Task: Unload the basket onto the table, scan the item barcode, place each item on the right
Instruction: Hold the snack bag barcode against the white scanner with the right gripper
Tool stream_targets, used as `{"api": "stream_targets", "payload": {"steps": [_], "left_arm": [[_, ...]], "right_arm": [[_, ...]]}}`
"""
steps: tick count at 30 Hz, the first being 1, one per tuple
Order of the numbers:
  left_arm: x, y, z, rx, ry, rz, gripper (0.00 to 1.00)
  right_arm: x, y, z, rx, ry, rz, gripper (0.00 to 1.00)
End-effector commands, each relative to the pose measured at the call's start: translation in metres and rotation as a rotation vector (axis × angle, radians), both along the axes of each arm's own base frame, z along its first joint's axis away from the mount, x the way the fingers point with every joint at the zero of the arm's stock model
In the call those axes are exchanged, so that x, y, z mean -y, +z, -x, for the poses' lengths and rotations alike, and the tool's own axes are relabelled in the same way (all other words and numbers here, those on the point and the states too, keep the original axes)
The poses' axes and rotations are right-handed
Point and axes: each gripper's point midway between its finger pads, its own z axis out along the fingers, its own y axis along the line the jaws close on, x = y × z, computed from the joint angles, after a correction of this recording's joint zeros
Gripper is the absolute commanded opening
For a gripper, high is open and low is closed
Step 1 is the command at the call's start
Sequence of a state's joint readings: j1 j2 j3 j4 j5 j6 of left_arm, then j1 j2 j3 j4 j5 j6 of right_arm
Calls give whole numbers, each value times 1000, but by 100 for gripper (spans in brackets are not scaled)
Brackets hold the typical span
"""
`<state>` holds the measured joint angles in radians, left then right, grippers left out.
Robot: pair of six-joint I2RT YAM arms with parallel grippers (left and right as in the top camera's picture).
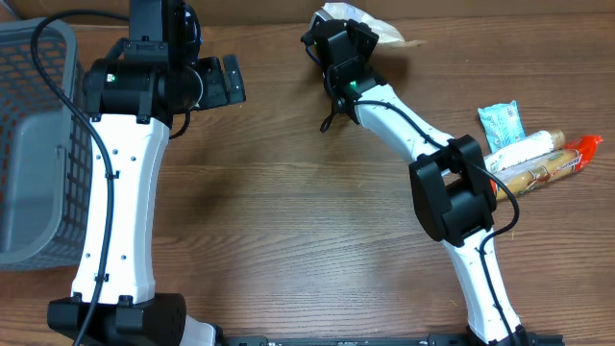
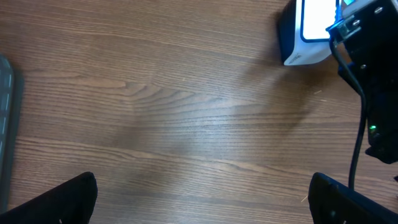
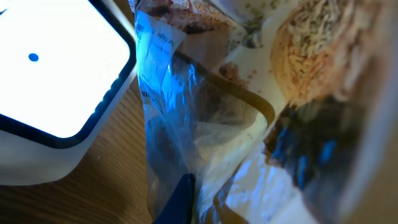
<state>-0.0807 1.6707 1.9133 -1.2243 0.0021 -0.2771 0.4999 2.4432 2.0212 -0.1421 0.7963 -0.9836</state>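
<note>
Shop checkout: scanner (image 2: 308, 31), basket (image 1: 34, 144), snacks (image 1: 538, 159)

Overhead camera looks straight down on the brown wooden table (image 1: 288, 221). Left wrist camera faces down at it, well apart from the white, blue-rimmed glowing scanner box (image 2: 305, 34); right wrist camera sits seemingly just beside that box, which both wrist views share

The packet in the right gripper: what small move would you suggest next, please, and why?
Probably ease the packet over the lit scanner: the shut right gripper holds it just beside that face, with only its edge catching the blue light.
</note>
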Motion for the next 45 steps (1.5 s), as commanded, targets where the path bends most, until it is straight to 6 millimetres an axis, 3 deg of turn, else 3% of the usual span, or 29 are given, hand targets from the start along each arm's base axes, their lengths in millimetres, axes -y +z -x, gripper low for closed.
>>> {"api": "stream_targets", "payload": {"steps": [1,14,19,24,29,39,45], "left_arm": [[0,0,1,3,-14,-21,100],[0,0,1,3,-14,-21,100],[0,0,1,3,-14,-21,100],[0,0,1,3,-14,-21,100],[0,0,1,3,-14,-21,100],[0,0,1,3,-14,-21,100],[0,0,1,3,-14,-21,100]], "right_arm": [[1,-3,1,4,-17,24,4],[2,0,0,19,-22,27,4],[6,18,-2,74,-58,88,4],[-7,31,2,109,-48,143,4],[-22,31,9,105,-29,151,4],[-5,18,5,106,-87,145,4],[-6,6,2,88,-70,148,4]]}}
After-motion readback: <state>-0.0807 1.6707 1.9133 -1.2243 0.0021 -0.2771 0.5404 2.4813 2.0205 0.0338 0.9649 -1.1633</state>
